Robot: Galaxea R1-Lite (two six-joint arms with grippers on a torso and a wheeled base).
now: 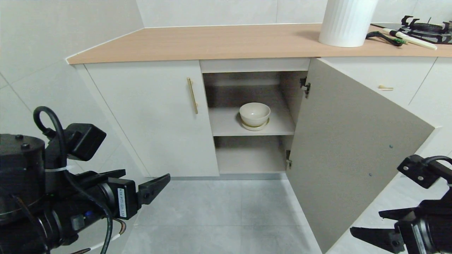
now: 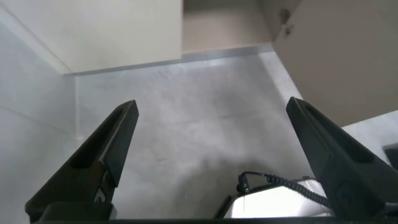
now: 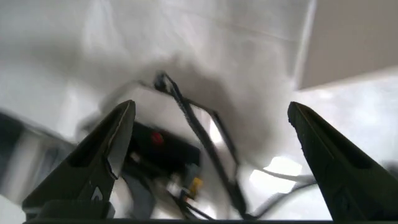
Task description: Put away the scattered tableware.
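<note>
Progress: the bowl [image 1: 255,113] sits on a small plate [image 1: 247,127], both on the middle shelf [image 1: 226,123] of the cabinet. I judge that pair stowed. The right cabinet door [image 1: 346,141] stands wide open, while the left door [image 1: 152,116] is shut. The lower shelf [image 1: 247,158] holds nothing that I can see.

Possibly left to do: on the worktop [image 1: 212,40], near the hob [image 1: 427,28], lie a dark-handled brush [image 1: 385,37] and a pale stick-like utensil [image 1: 409,38], just beside a white ribbed container [image 1: 348,21]. I cannot tell whether these count as the scattered tableware. If not, I judge that closing the door is the step that remains.

Pose: both arms are low, well apart from the shelf and the bowl. The left gripper [image 2: 211,106] hangs over the floor tiles [image 1: 226,211], fingers spread wide, holding nothing. The right gripper [image 1: 364,221] is low beside the open door, fingers likewise spread and carrying nothing.
</note>
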